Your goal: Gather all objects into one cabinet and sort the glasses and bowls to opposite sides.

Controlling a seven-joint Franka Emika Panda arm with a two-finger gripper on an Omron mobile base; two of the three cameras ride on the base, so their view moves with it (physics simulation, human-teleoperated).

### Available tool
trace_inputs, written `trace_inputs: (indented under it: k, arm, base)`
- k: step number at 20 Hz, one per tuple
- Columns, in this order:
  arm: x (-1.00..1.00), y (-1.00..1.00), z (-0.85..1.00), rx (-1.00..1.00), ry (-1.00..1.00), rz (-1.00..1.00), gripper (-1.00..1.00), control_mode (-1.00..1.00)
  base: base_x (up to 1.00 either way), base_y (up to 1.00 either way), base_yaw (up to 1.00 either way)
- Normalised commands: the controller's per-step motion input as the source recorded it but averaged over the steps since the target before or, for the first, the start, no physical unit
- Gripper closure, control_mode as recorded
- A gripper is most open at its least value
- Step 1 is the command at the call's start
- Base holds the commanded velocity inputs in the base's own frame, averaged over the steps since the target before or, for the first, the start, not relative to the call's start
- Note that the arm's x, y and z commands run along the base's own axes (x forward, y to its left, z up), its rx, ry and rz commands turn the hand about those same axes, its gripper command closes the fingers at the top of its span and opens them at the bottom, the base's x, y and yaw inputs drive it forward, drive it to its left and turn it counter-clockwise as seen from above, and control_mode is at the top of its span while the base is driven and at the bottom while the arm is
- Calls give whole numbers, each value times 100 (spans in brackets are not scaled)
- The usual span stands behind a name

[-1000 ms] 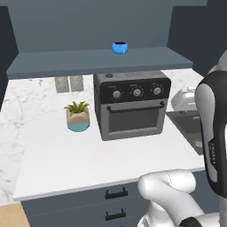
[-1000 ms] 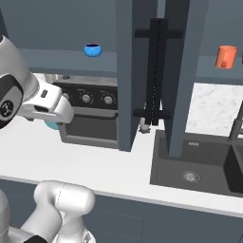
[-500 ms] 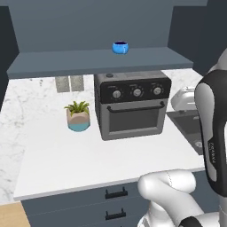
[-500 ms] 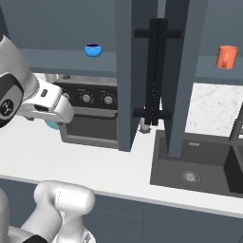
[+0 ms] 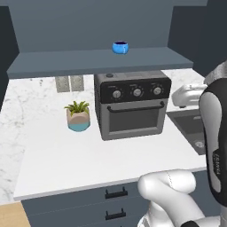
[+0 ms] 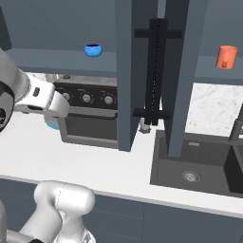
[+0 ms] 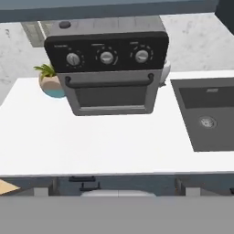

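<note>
Practically nothing has shifted over the last second: blue bowl (image 5: 120, 47) and orange cup (image 6: 227, 56) sit untouched on separate shelves. Gathering hasn't begun, and the claw stands fully open, holding nothing.

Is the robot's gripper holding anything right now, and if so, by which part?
Nothing is held. The gripper is open, and the blue bowl and orange cup sit on the cabinet shelf.

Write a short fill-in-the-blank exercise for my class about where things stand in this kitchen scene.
1. The small glossy blue bowl stands on the cabinet shelf above the ____.
2. The pale orange cup stands on the shelf above the ____.
3. The potted plant stands on the counter to the ____ of the grey toaster oven.

Missing words: oven; sink; left
</note>
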Motion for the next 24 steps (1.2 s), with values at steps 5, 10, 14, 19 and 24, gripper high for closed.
trace_inputs:
  k: [5,10,14,19,24]
  arm:
    - [-4,0,29,1,-39,11,-100,-100]
    - [17,0,38,3,-27,2,-100,-100]
    - [50,5,23,0,-5,0,-100,-100]
    - [52,3,46,0,1,0,-100,-100]
    - [56,9,22,0,3,0,-100,-100]
  base:
    - [0,0,0]
    - [0,0,0]
    - [0,0,0]
    - [0,0,0]
    - [0,0,0]
